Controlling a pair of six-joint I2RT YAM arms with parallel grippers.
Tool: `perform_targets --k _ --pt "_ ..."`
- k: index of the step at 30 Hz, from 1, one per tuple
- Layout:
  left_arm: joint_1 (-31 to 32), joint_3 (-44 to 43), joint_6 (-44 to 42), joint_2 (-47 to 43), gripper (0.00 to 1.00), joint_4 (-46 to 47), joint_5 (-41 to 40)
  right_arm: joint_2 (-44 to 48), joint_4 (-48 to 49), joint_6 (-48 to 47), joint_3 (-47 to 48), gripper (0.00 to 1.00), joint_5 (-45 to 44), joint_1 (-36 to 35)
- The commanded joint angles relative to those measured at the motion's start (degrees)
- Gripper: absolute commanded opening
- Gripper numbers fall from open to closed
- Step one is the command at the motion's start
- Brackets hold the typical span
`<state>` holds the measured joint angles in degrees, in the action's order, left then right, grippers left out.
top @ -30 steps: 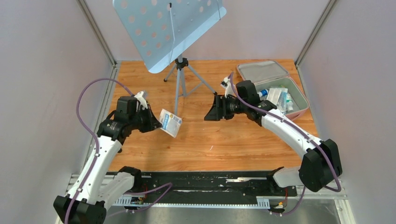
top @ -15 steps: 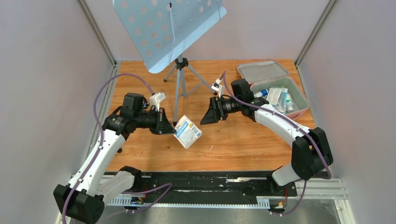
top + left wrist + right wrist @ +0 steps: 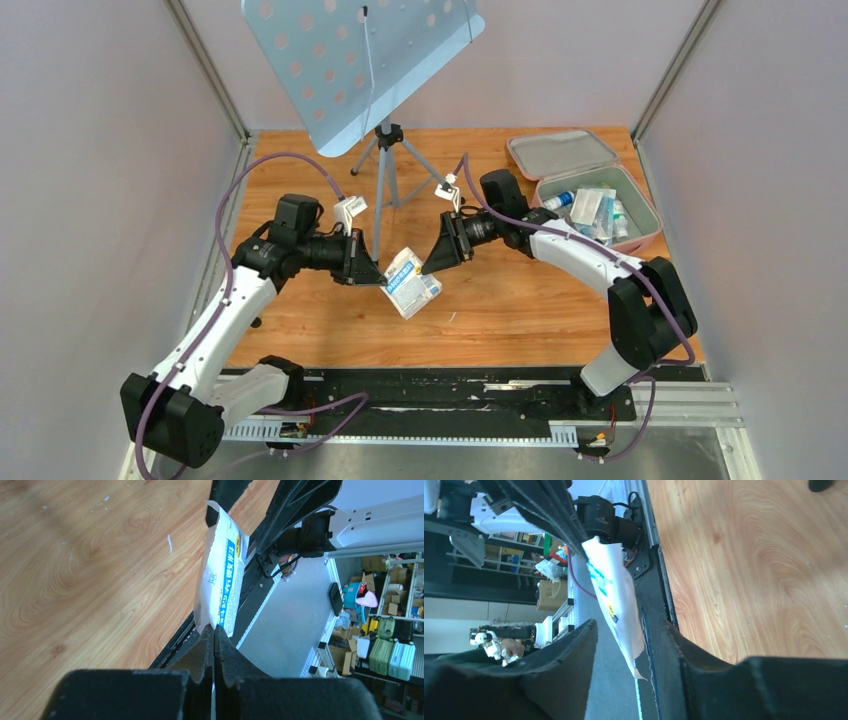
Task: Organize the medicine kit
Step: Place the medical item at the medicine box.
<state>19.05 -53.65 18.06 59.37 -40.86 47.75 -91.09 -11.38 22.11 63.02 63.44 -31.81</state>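
Observation:
A blue-and-white packet (image 3: pixel 412 283) hangs in the air over the middle of the table. My left gripper (image 3: pixel 378 278) is shut on its near corner; in the left wrist view the fingertips (image 3: pixel 214 629) pinch the packet (image 3: pixel 222 575) edge-on. My right gripper (image 3: pixel 430 268) comes in from the right and stands open, one jaw on either side of the packet's (image 3: pixel 616 595) torn free end with a gap on both sides (image 3: pixel 628 625). The pink medicine kit (image 3: pixel 655 224) lies open at the back right, lid (image 3: pixel 560 152) flat behind it.
Several small packets and a bottle (image 3: pixel 596 206) lie in the kit's tray. A perforated blue music stand (image 3: pixel 365 60) on a tripod (image 3: pixel 388 175) stands at the back centre, close behind both grippers. A black rail (image 3: pixel 420 385) runs along the near edge.
The left arm has carried the packet rightwards to the table's middle. The right arm has swung left from the kit to meet it, and its jaws have narrowed around the packet's end.

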Motion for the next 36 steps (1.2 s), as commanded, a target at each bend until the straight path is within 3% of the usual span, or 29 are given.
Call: perform_targets --k 1,5,12,15,19,22,23,24,25,26,27,29,31,36 --pt "0.2 0.3 -1.8 0.5 0.0 1.9 1.0 1.5 3.9 0.4 -0.7 0.43 5.7 -0.1" --pt "0.1 0.2 -1.8 0.8 0.0 2.1 0.8 1.6 4.1 0.4 -1.7 0.3 7.7 -0.6" --pt "0.2 0.2 -1.6 1.0 0.0 2.8 1.4 0.5 4.1 0.4 -1.7 0.36 8.2 -2.1" --pt "0.2 0.1 -1.5 0.8 0.0 3.1 1.5 0.1 4.1 0.4 -1.0 0.34 7.8 -2.6" --pt "0.2 0.5 -1.2 0.9 0.0 3.7 1.7 -0.4 4.0 0.4 -0.1 0.05 7.6 -2.8" --pt "0.2 0.3 -1.2 1.5 0.0 3.5 1.6 0.0 3.7 0.3 0.0 0.0 6.0 -2.8" --pt "0.2 0.2 -1.1 1.7 0.03 3.5 1.4 0.3 3.2 0.0 0.0 0.0 5.1 -2.7" --pt "0.1 0.0 -1.2 1.9 0.22 3.1 1.1 0.7 2.2 -0.5 0.1 0.0 3.9 -2.6" --pt "0.2 -0.2 -1.2 2.2 0.48 2.6 0.8 1.0 0.8 -1.1 0.3 0.0 2.4 -2.2" --pt "0.2 -0.6 -1.4 2.3 0.6 2.4 0.0 1.5 -0.7 -1.8 0.4 0.0 0.9 -1.6" --pt "0.1 -0.8 -1.5 2.5 0.78 1.7 -0.5 2.1 -2.5 -2.5 0.4 0.0 -1.2 -0.3" --pt "0.2 -1.3 -1.9 2.7 0.93 0.8 -2.0 3.9 -5.3 -3.7 0.0 0.0 -4.5 2.6" --pt "0.1 -1.5 -2.5 2.9 0.99 0.3 -3.5 6.5 -7.6 -4.5 -1.0 0.0 -6.9 6.5" --pt "0.1 -1.2 -2.9 4.8 1.0 -0.1 -5.8 15.9 -12.4 -4.7 -4.4 0.0 -13.0 21.2"
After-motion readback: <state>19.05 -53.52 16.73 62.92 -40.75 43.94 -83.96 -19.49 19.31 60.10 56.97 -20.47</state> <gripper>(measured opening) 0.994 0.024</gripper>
